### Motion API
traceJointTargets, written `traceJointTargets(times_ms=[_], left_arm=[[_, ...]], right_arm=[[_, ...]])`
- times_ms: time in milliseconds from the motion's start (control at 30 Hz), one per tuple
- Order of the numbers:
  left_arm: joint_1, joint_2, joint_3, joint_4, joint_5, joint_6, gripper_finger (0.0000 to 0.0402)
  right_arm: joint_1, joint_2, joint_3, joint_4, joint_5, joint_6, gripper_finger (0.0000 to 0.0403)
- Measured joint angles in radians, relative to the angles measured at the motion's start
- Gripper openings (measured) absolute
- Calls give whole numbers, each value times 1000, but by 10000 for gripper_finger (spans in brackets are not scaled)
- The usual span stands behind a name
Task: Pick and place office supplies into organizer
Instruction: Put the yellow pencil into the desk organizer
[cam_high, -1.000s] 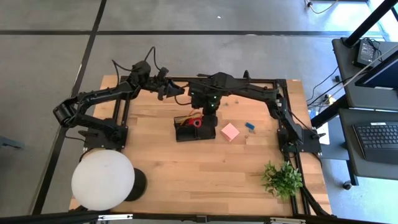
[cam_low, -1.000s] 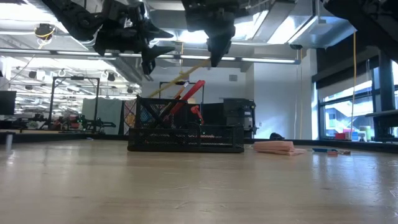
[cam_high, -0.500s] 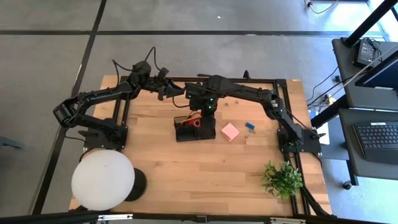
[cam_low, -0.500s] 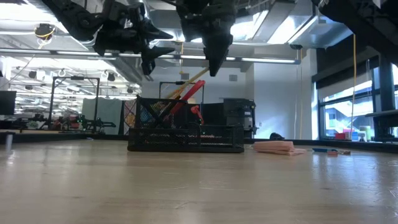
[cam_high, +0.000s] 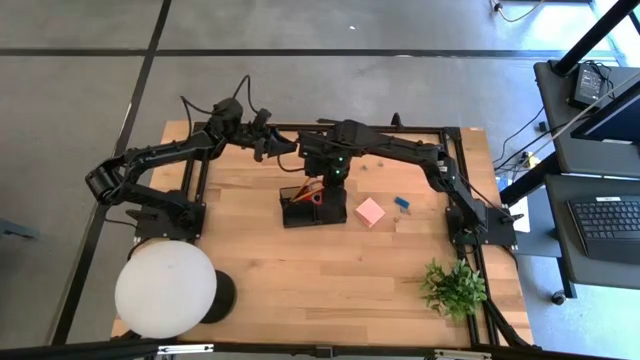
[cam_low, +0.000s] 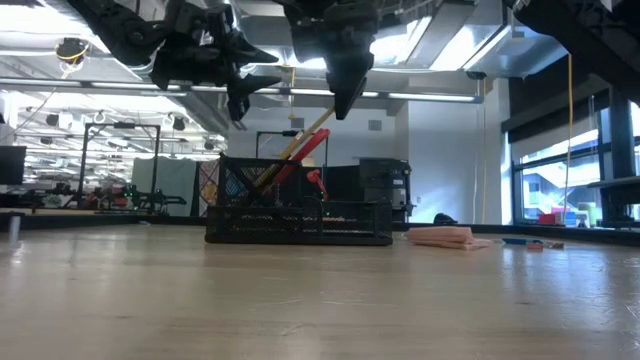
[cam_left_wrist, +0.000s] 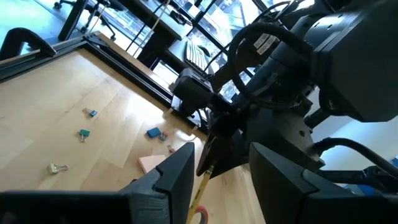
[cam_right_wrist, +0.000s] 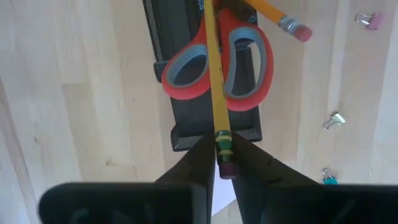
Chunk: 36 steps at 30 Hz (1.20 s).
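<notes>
The black organizer (cam_high: 313, 208) sits mid-table with red-handled scissors (cam_right_wrist: 217, 59) and a pencil (cam_right_wrist: 273, 15) standing in it. My right gripper (cam_right_wrist: 222, 155) hangs right above it, pointing down, shut on a second yellow pencil (cam_low: 300, 138). The pink note block (cam_high: 370, 211) and a small blue piece (cam_high: 401, 203) lie flat on the table to the organizer's right. My left gripper (cam_left_wrist: 217, 180) waits open and level near the far edge, to the organizer's far left. My right gripper pinches the pencil's eraser end at its metal band (cam_right_wrist: 222, 144) between the two fingers, coming from above and pointing down. The pencil slants down from the fingers, across the scissors' handles, with its lower end (cam_low: 272, 160) inside the organizer.
A big white round lamp (cam_high: 165, 290) stands at the near left corner and a green plant (cam_high: 453, 287) at the near right. Small binder clips (cam_right_wrist: 334, 119) lie scattered on the wood beyond the organizer. A black frame (cam_high: 450, 135) runs along the table's far and side edges.
My right gripper has sunk a little over the organizer. The pencil in it now stands steeper than a second ago, its lower end deeper in the organizer.
</notes>
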Motion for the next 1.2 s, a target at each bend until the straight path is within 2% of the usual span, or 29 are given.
traceJointTargets(times_ms=[667,1200], left_arm=[[0,0,0,0,0,0,147],[0,0,0,0,0,0,147]], right_arm=[[0,0,0,134,-30,7,49],[0,0,0,144,-37,-19,59]])
